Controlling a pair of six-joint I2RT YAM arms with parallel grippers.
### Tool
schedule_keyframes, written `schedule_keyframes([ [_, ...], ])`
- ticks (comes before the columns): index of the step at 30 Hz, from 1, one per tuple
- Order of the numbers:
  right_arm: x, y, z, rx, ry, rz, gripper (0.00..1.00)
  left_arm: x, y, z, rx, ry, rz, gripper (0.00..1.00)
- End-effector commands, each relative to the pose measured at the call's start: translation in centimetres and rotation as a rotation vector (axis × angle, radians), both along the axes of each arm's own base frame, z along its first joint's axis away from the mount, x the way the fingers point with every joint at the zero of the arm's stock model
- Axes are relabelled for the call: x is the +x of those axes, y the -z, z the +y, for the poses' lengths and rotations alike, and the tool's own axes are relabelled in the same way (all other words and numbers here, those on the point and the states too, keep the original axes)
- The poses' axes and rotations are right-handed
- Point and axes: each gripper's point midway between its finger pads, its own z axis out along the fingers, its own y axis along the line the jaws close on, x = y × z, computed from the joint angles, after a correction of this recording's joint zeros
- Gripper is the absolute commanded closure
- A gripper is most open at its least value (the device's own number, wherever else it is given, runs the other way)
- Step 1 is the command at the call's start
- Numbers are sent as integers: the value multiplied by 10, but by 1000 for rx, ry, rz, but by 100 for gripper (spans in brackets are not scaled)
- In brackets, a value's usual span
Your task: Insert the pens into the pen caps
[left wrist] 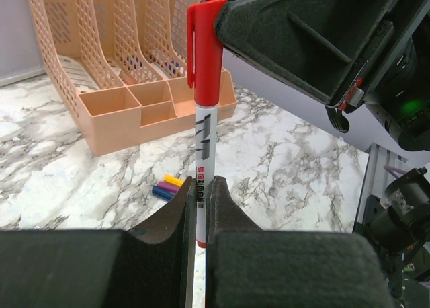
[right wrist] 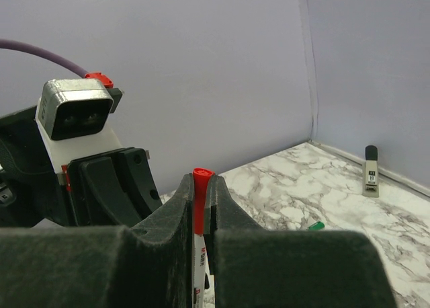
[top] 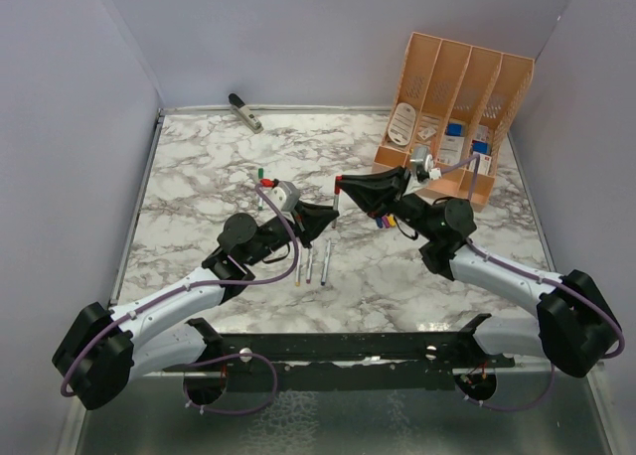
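Red pen (left wrist: 203, 140) held upright between both my claws, mid-worktop (top: 199, 177).
Left claw (left wrist: 201, 187) is clamped on its barrel, right claw (right wrist: 200, 190) is clamped on the red cap (left wrist: 205, 52); three loose pens (top: 310, 266) lie near at 6 o'clock, with the worktop edges well apart.

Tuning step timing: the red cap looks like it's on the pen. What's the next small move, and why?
Probably open the right gripper and back it off the red cap. The cap already covers the top of the pen, no tip showing, and the left gripper clamps it lower down. Whether it clicked home can't be seen.
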Motion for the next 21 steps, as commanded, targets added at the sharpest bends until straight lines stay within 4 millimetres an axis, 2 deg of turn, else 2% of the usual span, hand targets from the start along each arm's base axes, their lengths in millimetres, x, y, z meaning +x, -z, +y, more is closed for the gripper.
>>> schedule_keyframes([
  [1,-15,115,16,-265,-99,277,98,-1,-131,36,-306,-115,-303,100],
  [12,-19,134,23,-307,-112,320,98,0,-134,39,-320,-120,-305,100],
  [21,-20,129,23,-300,-107,311,98,-1,-129,43,-326,-131,-294,100],
])
